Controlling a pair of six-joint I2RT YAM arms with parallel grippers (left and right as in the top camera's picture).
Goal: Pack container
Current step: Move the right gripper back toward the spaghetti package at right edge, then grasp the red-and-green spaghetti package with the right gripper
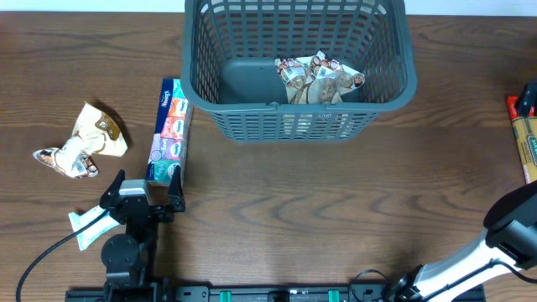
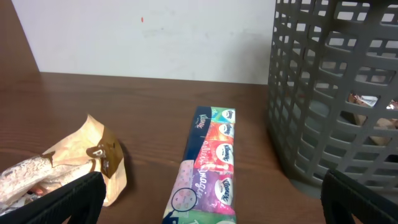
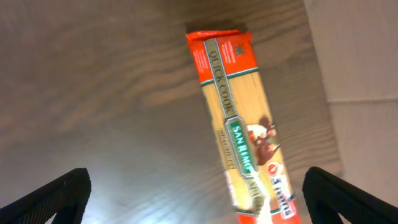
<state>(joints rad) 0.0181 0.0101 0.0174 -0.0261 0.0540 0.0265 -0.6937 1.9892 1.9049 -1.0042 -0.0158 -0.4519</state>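
The container (image 1: 298,106) stands at the far centre of the table (image 1: 336,210), upright, with a few snack packets (image 1: 319,80) lying on the right half of its base. The tissue pack (image 1: 168,130) lies lengthwise just beside the container's left wall; the left wrist view shows a narrow gap between them. Risk, as a judgement: because the pack sits so close to the lattice wall, a finger descending on that side may strike or hook the slots and drag the container, and a long pack gripped at one end may droop and catch the thick rim on the way over. The crumpled packets (image 1: 84,143) lie well apart to the left and look soft, so a grasp may slip. The pasta pack (image 1: 527,143) lies at the table's right edge; a misplaced push may send it off. The left gripper (image 1: 144,186) hangs at the near end of the tissue pack with its jaws spread wide, wider than the pack, and grips nothing. The right gripper (image 1: 527,94) hovers above the pasta pack, jaws likewise wide apart and empty.
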